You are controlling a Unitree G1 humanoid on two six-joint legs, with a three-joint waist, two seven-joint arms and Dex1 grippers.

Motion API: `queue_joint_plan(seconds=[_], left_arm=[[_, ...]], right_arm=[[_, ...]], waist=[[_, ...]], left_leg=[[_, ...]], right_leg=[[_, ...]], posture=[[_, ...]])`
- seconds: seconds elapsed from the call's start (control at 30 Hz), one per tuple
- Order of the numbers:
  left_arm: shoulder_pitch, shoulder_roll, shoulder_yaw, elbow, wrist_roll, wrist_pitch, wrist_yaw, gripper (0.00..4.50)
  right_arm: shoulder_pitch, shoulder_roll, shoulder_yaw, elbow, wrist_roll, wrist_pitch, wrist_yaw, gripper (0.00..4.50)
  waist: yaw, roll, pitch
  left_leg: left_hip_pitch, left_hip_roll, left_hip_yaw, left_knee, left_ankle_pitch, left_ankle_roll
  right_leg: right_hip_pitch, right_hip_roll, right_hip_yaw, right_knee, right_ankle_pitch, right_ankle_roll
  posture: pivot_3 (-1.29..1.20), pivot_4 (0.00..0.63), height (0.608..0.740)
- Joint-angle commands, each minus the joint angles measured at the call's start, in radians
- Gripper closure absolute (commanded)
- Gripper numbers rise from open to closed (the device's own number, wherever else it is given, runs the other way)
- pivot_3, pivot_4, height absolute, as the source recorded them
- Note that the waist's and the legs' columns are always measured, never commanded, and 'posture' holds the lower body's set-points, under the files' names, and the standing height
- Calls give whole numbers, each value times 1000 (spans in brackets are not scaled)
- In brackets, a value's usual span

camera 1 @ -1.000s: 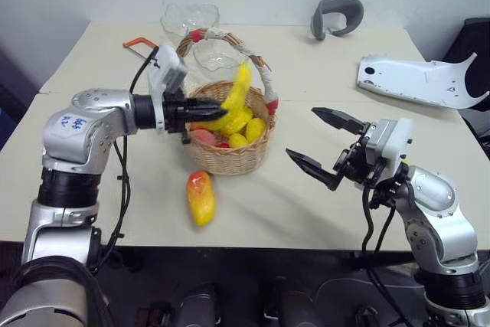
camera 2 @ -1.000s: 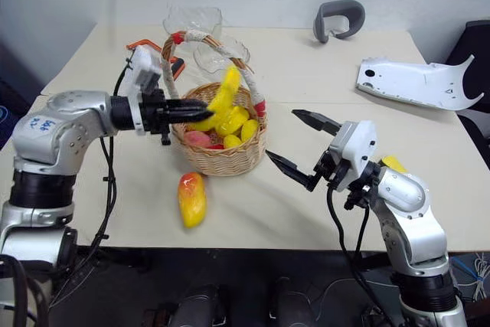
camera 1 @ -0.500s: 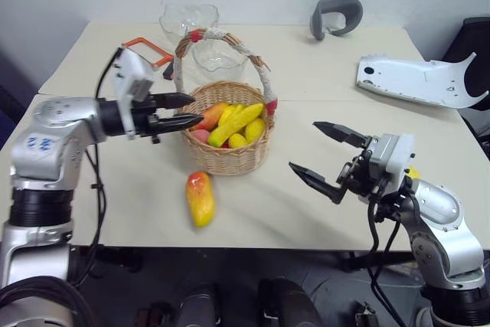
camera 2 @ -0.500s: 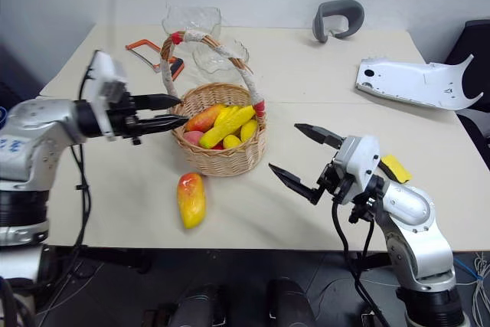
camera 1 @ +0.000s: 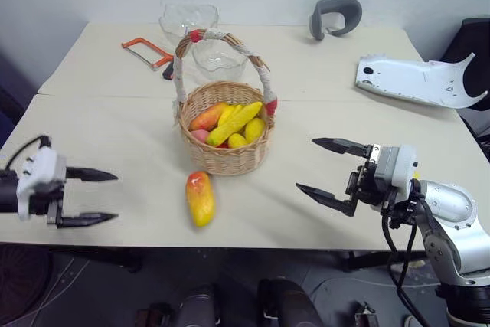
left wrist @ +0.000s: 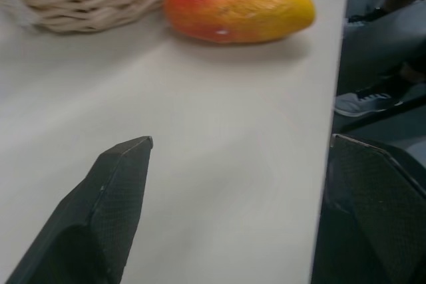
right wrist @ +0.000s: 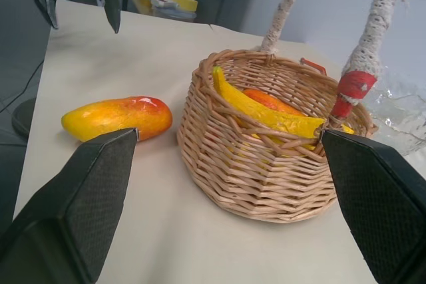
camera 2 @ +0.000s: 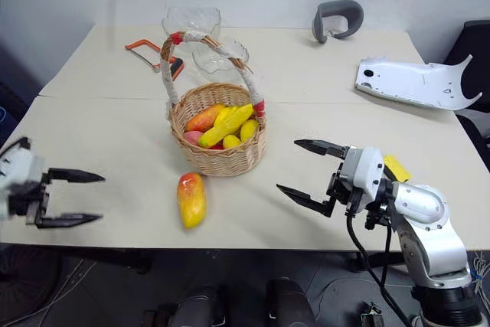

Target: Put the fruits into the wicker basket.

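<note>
Mango [camera 1: 200,197] alone near the table [camera 1: 115,128] front edge — last fruit outside the wicker basket [camera 1: 224,139].
Left hand [camera 1: 86,197] and right hand [camera 1: 329,169] both spread, empty, flanking it, well apart. Risk: the glossy mango rolls off the edge if nudged; farther back, banana [camera 1: 238,122] and small fruits sit heaped — a drop could bounce out.
</note>
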Motion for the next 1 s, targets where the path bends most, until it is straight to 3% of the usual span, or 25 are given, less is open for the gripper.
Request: queue_joint_plan(seconds=[0.03, 0.1, 0.2, 0.4, 0.47, 0.67, 0.87, 1.0], left_arm=[[12, 14, 22, -206, -127, 235, 88, 43], [-14, 37, 1, -318, -216, 535, 237, 43], [-73, 34, -46, -454, -240, 870, 492, 43], [-309, -238, 0, -609, -304, 1441, 883, 43], [-327, -319, 18, -616, -343, 1499, 966, 43], [-279, -363, -17, -618, -397, 1506, 1134, 43], [-288, -503, -43, -604, -424, 1506, 1243, 43], [-280, -547, -36, -600, -433, 1506, 1287, 860]], right_arm=[[5, -15, -20, -13, 7, -15, 8, 0], [5, -17, -21, -17, 6, -10, 4, 0], [5, -15, -22, -31, 8, 2, -13, 0], [0, -5, -10, -64, 10, 29, -57, 0], [-3, -2, -5, -69, 11, 32, -66, 0], [-19, 0, 4, -83, 10, 43, -89, 0], [-26, 6, 10, -90, 8, 44, -107, 0], [-15, 12, 13, -95, 3, 38, -118, 0]], waist=[[3, 0, 0], [4, 0, 0], [5, 1, 0], [6, 0, 0], [5, 0, 0], [5, -1, 0], [20, -1, 0], [20, -1, -1]], left_leg=[[0, 0, 0, 0, 0, 0], [0, 0, 0, 0, 0, 0], [0, 0, -1, 0, 0, 0], [1, 0, 0, 0, 2, -3], [1, 0, 0, 1, 3, -6], [2, 0, 0, 1, 4, -9], [3, -1, 0, 1, 4, -8], [3, -1, 0, 1, 4, -8]], right_leg=[[0, 0, 0, 0, 0, 0], [0, 0, 0, 0, 0, 0], [0, 0, 0, 1, 0, 0], [0, 2, 1, 3, 0, 1], [0, 2, 1, 3, 0, 2], [0, 2, 1, 3, 0, 2], [2, 2, 2, 3, 0, 1], [2, 2, 2, 2, 0, 2]], posture=[[0, 150, 740], [0, 150, 740], [0, 150, 740], [0, 150, 740], [0, 150, 740], [0, 150, 740], [0, 150, 740], [0, 150, 740]])
